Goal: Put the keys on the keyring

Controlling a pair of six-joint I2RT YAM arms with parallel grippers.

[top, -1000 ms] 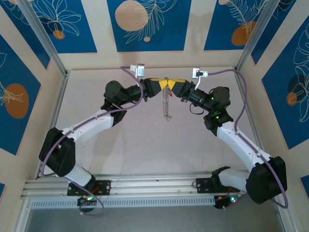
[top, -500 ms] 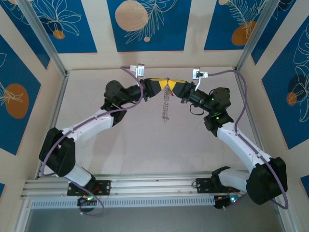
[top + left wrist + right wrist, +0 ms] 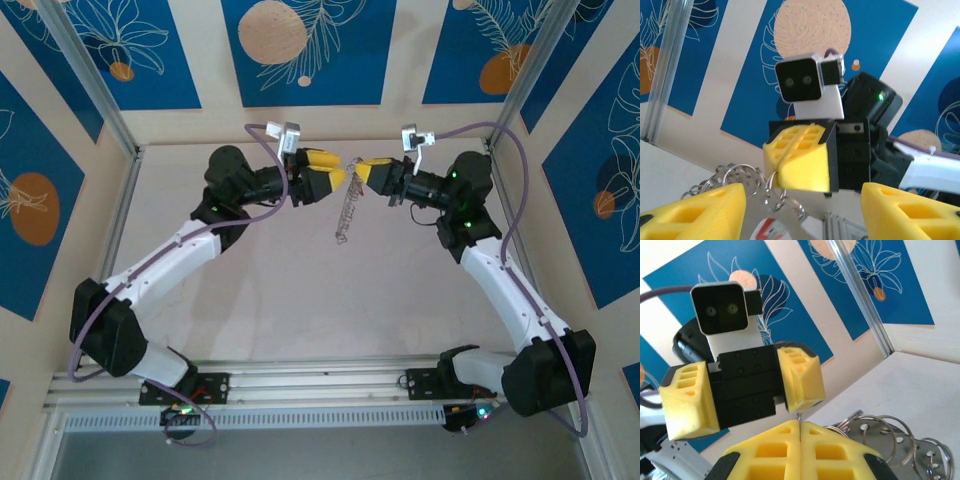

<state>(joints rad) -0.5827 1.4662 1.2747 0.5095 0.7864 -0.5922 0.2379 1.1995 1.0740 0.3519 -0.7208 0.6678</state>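
While pinching the top link of the silver chain of metal keyrings [image 3: 345,212] in the pressed-together right jaws, holds it long axis down over the pale surface [image 3: 300,290], spread left jaws just left of that chain's top.

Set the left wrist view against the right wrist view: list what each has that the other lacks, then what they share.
Left wrist view: the right gripper head-on, its yellow jaws shut, a green light on its arm, and a small red-and-white piece at the bottom edge. Right wrist view: the left gripper head-on, jaws open, below its white-and-black wrist camera. Both: the chain of silver metal rings and the blue leaf-patterned wall panels.
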